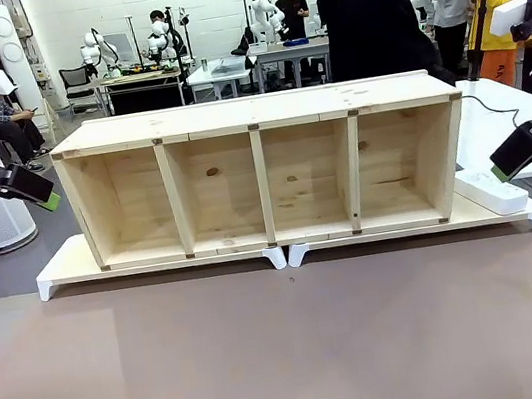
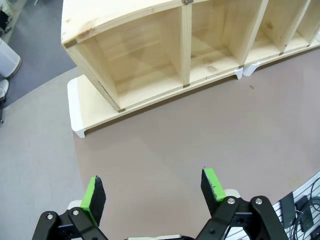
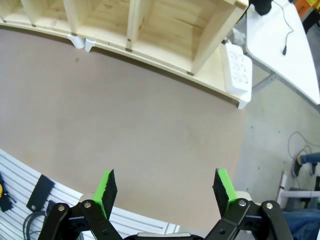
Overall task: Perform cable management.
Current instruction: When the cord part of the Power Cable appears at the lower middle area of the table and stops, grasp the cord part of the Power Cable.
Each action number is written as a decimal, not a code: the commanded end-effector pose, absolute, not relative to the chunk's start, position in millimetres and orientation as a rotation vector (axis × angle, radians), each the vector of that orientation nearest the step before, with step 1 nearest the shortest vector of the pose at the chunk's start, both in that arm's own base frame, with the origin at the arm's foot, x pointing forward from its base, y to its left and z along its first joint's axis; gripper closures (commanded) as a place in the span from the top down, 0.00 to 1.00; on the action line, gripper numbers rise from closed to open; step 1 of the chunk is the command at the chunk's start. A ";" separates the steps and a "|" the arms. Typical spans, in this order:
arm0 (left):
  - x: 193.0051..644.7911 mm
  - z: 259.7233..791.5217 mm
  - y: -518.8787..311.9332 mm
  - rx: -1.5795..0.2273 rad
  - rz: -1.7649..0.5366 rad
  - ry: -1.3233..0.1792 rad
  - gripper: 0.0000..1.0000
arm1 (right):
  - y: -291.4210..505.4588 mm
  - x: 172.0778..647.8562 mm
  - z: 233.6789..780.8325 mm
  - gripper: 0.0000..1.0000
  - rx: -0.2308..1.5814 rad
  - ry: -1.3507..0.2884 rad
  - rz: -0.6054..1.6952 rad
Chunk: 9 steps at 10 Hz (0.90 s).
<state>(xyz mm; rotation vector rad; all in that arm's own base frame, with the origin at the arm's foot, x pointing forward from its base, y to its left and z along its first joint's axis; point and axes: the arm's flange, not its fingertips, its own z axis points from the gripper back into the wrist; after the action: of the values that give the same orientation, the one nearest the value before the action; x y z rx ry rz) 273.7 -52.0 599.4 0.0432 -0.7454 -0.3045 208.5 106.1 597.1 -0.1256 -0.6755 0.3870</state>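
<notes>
The cable [image 3: 284,50] is a thin black cord with a small plug end, lying on the white side table [image 3: 280,65] past the shelf's right end. In the front view a short stretch of the cable [image 1: 482,103] shows behind the shelf's right corner. My left gripper [image 1: 41,198] hovers off the shelf's left end; in its wrist view the left gripper [image 2: 152,187] is open over the brown tabletop, holding nothing. My right gripper [image 1: 506,165] hangs by the shelf's right end, above the power strip. The right gripper [image 3: 165,185] is also open and holds nothing.
A long wooden shelf [image 1: 252,111] with several open compartments stands on white risers [image 1: 65,272] along the table's far edge. A white power strip [image 1: 493,192] lies on the riser at its right end. A person in a dark coat [image 1: 373,10] stands behind the shelf.
</notes>
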 end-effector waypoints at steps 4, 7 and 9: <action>274.5 599.6 -51.4 0.052 -0.305 -0.749 1.00 | 105.2 208.6 597.4 1.00 -0.127 -0.676 0.384; 274.5 599.6 -51.4 0.052 -0.305 -0.749 1.00 | 105.2 208.6 597.4 1.00 -0.127 -0.676 0.384; 274.5 599.6 -51.4 0.052 -0.305 -0.749 1.00 | 105.2 208.6 597.4 1.00 -0.127 -0.676 0.384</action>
<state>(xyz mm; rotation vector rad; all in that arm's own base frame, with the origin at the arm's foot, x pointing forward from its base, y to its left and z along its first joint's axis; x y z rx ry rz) 273.7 -52.0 599.4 0.0432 -0.7455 -0.3046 208.5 106.1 597.1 -0.1256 -0.6755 0.3870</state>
